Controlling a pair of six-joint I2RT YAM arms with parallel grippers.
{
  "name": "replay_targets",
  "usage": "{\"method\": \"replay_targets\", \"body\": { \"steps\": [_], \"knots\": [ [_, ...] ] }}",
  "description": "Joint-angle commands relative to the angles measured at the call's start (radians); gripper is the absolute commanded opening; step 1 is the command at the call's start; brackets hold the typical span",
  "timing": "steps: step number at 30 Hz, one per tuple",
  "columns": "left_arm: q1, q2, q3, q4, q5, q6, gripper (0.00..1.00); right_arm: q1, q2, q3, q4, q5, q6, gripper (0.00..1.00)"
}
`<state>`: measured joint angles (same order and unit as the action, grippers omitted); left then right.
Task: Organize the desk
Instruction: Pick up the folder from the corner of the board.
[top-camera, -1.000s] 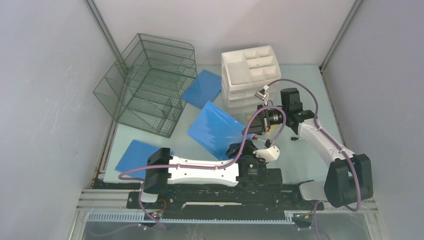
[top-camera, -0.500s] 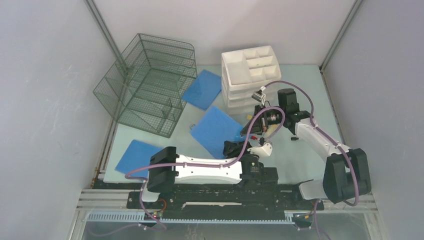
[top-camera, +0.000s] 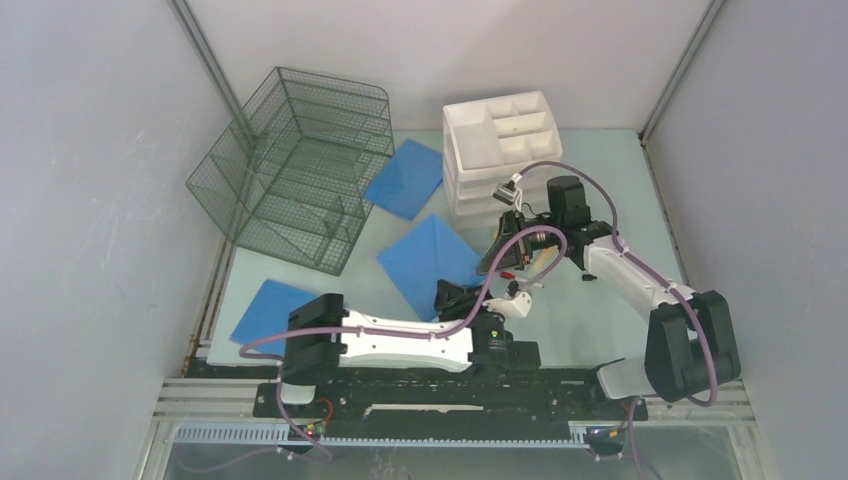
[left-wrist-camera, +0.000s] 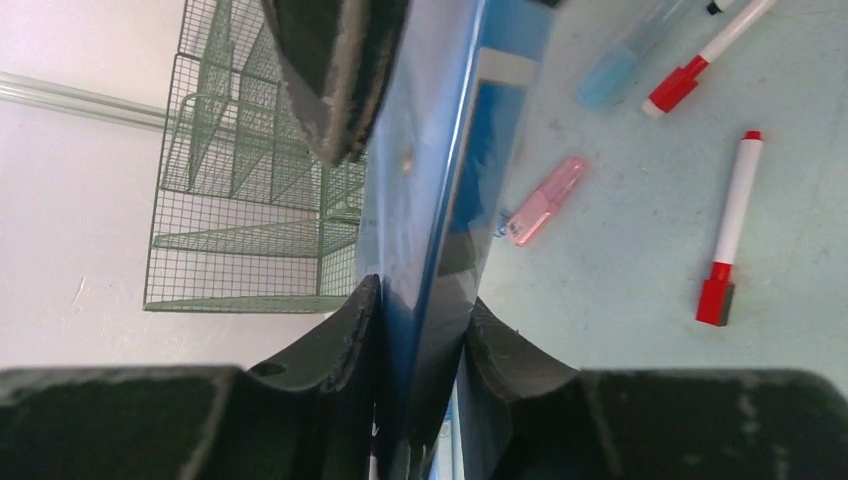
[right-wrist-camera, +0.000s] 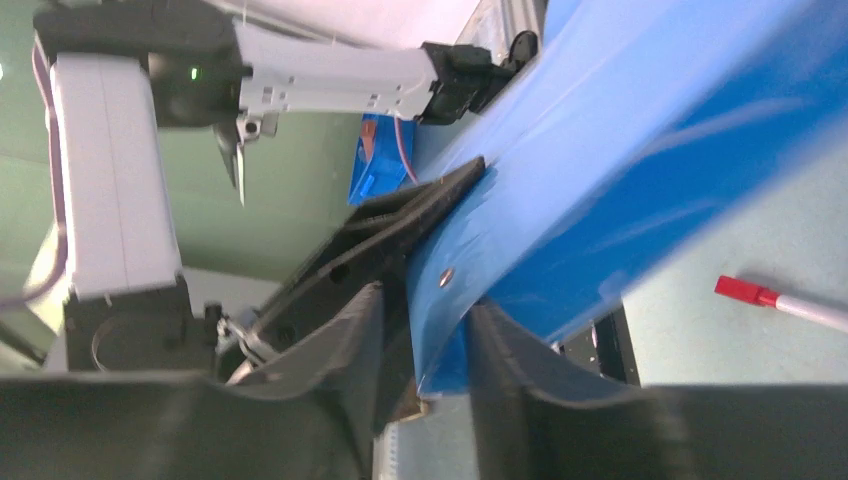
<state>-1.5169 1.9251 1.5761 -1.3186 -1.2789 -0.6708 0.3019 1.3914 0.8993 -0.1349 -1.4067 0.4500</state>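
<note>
The desk is a pale mint-green tabletop. A blue folder lies at its middle, tilted, with its near right side lifted between the two arms. My left gripper holds the folder's near edge. In the left wrist view the jaws press on both faces of the folder. My right gripper is at the folder's right corner. In the right wrist view its jaws stand apart around the folder's corner, with a gap beside one finger.
A green wire rack lies tipped at the back left. A white drawer organiser stands at the back centre. Two more blue folders lie flat. Red-capped markers and a pink item lie right of the held folder.
The folder has stayed in about the same place. My left gripper has closed on its near edge. My right gripper, shut on the folder before, has opened its jaws.
</note>
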Motion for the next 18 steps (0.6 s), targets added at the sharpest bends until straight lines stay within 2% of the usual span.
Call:
{"method": "replay_targets", "body": {
  "steps": [1, 4, 7, 14, 18],
  "knots": [
    [0.011, -0.173, -0.026, 0.001, -0.166, -0.037, 0.00, 0.029, -0.028, 0.007, 0.015, -0.159, -0.031, 0.51],
    [0.009, -0.248, -0.069, 0.008, -0.176, -0.069, 0.00, 0.023, -0.045, 0.007, 0.015, -0.180, -0.052, 0.68],
    [0.009, -0.326, -0.121, 0.017, -0.178, -0.112, 0.00, 0.010, -0.071, 0.007, 0.007, -0.194, -0.087, 0.77],
    [0.011, -0.521, -0.256, 0.123, -0.150, -0.164, 0.00, -0.020, -0.164, 0.007, -0.022, -0.180, -0.161, 0.88],
    [0.010, -0.682, -0.383, 0.369, -0.114, -0.052, 0.00, -0.053, -0.224, 0.008, -0.063, -0.130, -0.213, 0.93]
  ]
}}
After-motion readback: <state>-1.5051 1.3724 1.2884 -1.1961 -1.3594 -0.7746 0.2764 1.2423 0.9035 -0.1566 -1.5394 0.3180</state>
